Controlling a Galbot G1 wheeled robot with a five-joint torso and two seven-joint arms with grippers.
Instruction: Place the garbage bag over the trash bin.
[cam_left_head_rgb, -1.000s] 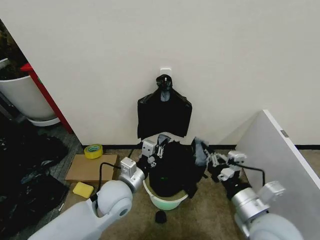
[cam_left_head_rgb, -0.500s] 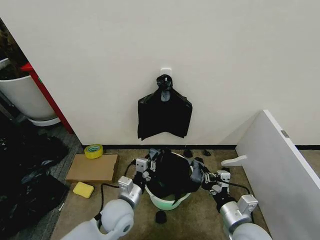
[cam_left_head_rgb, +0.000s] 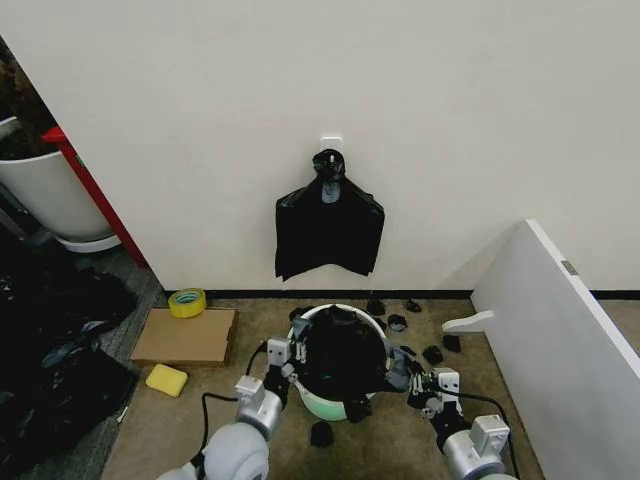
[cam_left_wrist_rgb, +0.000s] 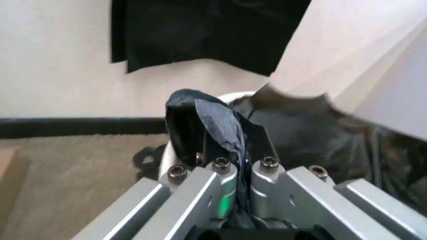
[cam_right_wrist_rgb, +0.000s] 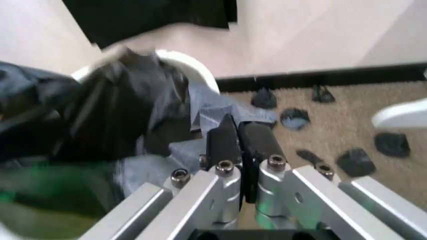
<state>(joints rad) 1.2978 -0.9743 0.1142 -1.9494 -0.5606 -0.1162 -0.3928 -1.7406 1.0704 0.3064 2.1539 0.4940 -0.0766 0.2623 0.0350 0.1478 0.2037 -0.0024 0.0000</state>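
Both grippers pinch the garbage bag (cam_left_head_rgb: 345, 352) w/ fingers closed: left gripper (cam_left_head_rgb: 281, 357) & right gripper (cam_left_head_rgb: 425, 384) either side of trash bin (cam_left_head_rgb: 330, 405), between them. Step: pulling bag over rim. Next likely needs further downward stretch.

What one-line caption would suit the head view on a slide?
Both grippers, left and right, pinch the garbage bag at opposite sides of the trash bin.
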